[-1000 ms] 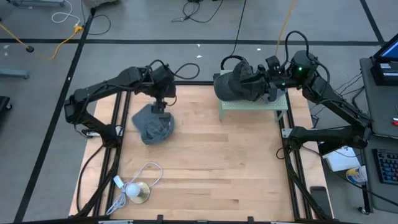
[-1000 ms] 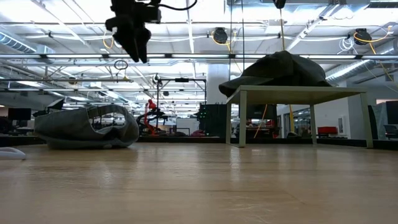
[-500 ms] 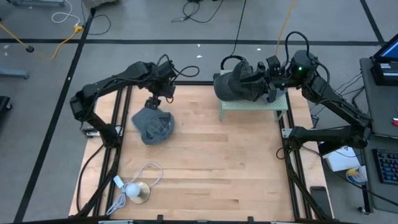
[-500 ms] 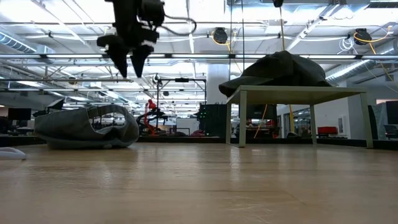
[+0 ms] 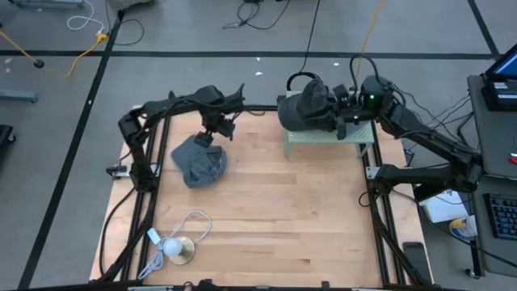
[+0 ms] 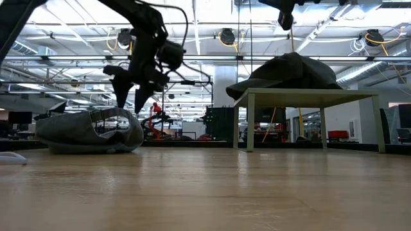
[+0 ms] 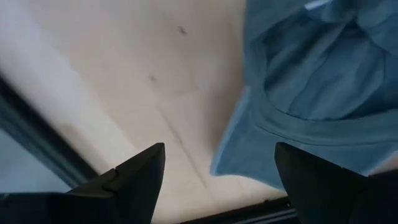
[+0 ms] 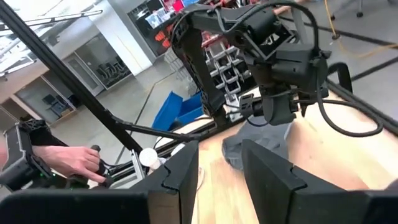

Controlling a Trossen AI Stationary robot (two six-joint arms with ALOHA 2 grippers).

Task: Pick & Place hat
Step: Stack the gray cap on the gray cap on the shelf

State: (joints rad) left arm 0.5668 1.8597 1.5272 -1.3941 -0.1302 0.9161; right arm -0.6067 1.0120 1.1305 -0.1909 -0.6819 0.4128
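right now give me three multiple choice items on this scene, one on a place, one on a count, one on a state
1. Where does the dark hat lie?
A. on the small stand
B. on the floor
C. beside the coiled cable

2. How many hats are in sight?
A. one
B. two
C. four

3. How is the left hand?
A. shut on the grey hat
B. open above the grey hat
C. lying flat on the table

Key: 1 A, the low view shows the dark hat on the stand's top. 2 B, the high view shows one grey hat on the wooden table and one dark hat on the stand. 3 B, the low view shows its fingers spread, just over the grey hat. The right hand waits by the dark hat.
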